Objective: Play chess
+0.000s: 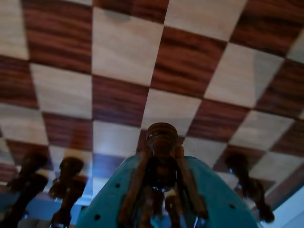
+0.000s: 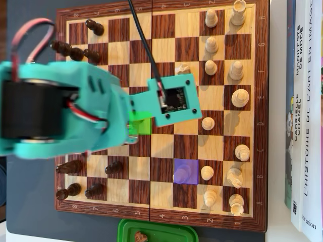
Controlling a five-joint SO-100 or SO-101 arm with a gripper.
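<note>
1. In the wrist view, your gripper [image 1: 161, 190] rises from the bottom edge, its teal body framing a dark chess piece [image 1: 161, 137] clamped between the fingers [image 1: 134, 185]. The piece's round base sticks out beyond the fingertips, over the chessboard [image 1: 123, 52].
2. Also in the wrist view, you can see blurred dark pieces standing low on the left [image 1: 66, 183] and on the right [image 1: 244, 178], near the board's edge.
3. In the overhead view, your teal arm [image 2: 75, 111] reaches in from the left across the chessboard [image 2: 161, 30]; the gripper itself is hidden beneath the arm and the camera mount [image 2: 174, 101].
4. A green square [image 2: 143, 123] shows just beside the mount, and a purple square [image 2: 185, 171] sits lower, next to a light pawn [image 2: 207, 173].
5. Light pieces [image 2: 237, 96] stand along the right side, dark pieces [image 2: 75, 53] along the left.
6. Books [image 2: 303, 111] lie right of the board; a green container [image 2: 156, 233] sits at the bottom edge.
</note>
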